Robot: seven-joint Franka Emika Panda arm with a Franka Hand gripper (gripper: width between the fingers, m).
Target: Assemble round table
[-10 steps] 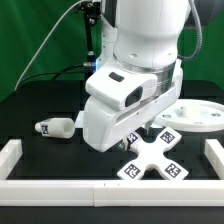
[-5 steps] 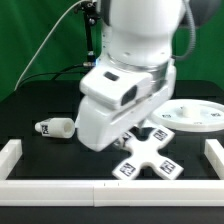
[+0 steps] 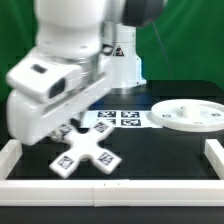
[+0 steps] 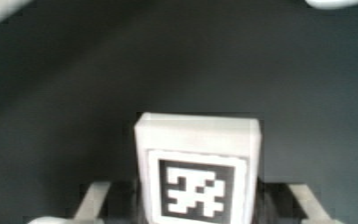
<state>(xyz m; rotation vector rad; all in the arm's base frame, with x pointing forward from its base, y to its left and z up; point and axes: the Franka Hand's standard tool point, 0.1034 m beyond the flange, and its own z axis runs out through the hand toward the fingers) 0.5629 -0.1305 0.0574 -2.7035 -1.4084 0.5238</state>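
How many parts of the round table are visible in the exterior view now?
2. The cross base is at the front, toward the exterior view's left, below the arm; the round disc is at the exterior view's right. More parts may be hidden behind the arm.

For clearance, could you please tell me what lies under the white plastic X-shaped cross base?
The black table shows around the cross base; whatever is directly beneath it is covered.

Arm (image 3: pixel 75 30) was glossy white in bulky rounded shells, boxy white wrist housing (image 3: pixel 50 95) carried a dark slot, black joint (image 3: pixel 147 10) sat up top, thin black cable (image 3: pixel 161 50) ran behind, gripper (image 4: pixel 194 205) had dull grey fingers (image 4: pixel 101 203).
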